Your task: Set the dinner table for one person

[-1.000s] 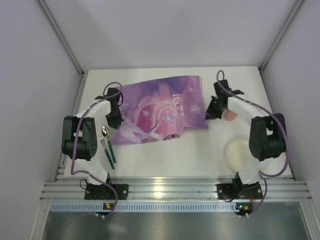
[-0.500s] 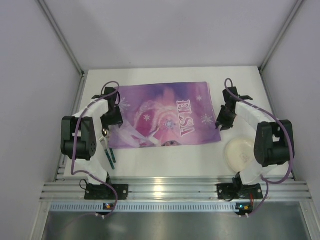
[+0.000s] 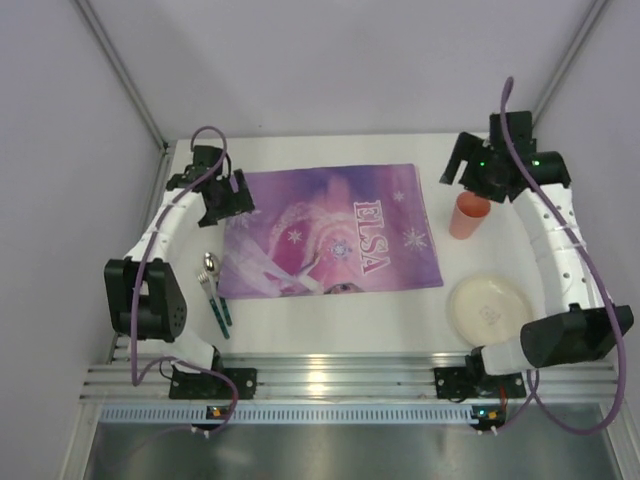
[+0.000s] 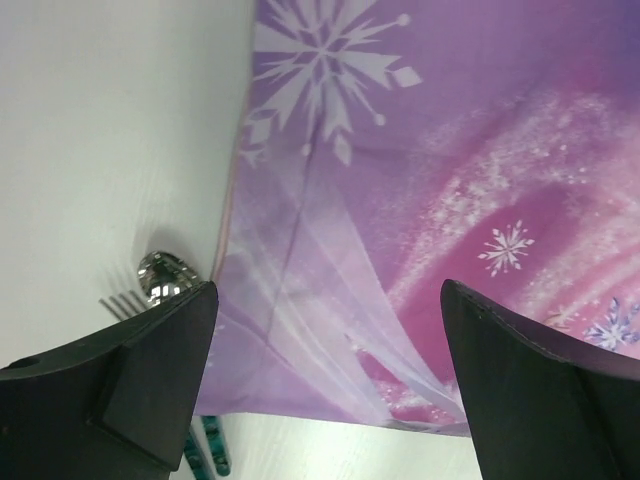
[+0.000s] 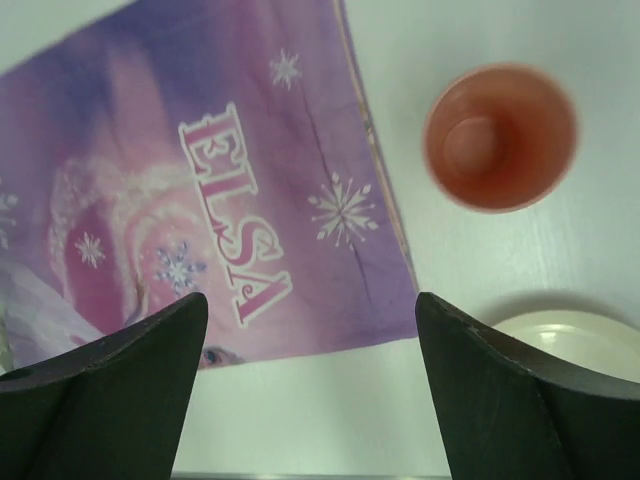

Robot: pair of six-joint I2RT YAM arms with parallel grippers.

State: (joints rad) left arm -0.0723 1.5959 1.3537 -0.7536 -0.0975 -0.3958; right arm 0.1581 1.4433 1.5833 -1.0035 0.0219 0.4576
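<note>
A white tabletop [image 3: 330, 325] edged with silver aluminium rails fills the floor of a pale-walled enclosure, stretching from the two arm bases at its near edge to the back wall. A purple placemat [image 3: 330, 232] printed "ELSA" and scattered with white snowflakes lies flat across the middle of the tabletop, its long sides parallel to the near edge. The left arm reaches up the left edge; its left end effector [image 4: 330, 290] hangs above the placemat's left side, jaws spread wide with nothing between them. The right arm stretches along the right edge to the far right corner, where the right end effector [image 5: 312, 300] is likewise wide open and holds nothing. A cream plate [image 3: 487, 310] sits toward the near right corner, clear of the placemat. An orange cup [image 3: 468, 216] stands upright near the right edge, just beside the placemat's far right corner. A spoon [image 3: 209, 264] and fork [image 3: 205, 285] with teal handles lie by the left edge, just beside the placemat's near left corner, handles pointing toward the near edge.
</note>
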